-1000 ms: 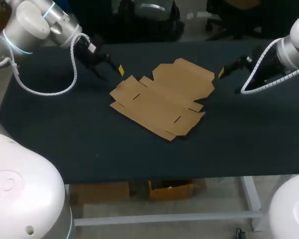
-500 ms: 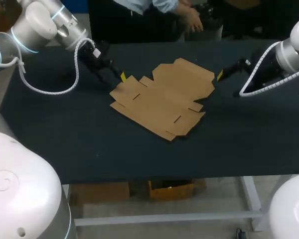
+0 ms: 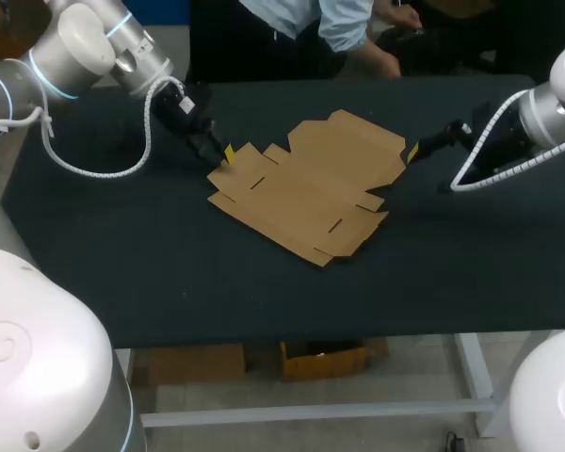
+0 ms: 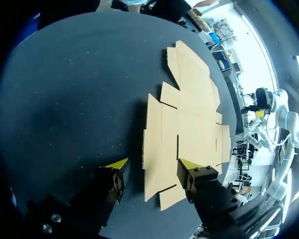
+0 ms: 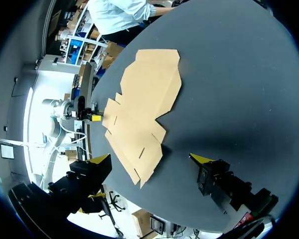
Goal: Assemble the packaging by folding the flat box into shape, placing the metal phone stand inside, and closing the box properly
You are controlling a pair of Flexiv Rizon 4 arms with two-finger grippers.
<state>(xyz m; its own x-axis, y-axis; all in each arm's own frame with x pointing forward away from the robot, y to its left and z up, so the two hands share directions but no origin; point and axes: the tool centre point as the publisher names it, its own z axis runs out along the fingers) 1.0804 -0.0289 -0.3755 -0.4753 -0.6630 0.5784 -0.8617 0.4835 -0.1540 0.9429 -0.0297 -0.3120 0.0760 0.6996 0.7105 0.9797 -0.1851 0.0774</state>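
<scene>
Unfolded brown cardboard box blank (image 3: 306,184) flat on the dark worktop (image 3: 122,245), left fingers (image 4: 118,163) and right fingers (image 5: 202,159) both spread open at its edges.

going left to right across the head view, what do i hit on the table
left gripper, open at the box's left edge -> flat cardboard box, lying unfolded -> right gripper, open just off the box's right edge
</scene>
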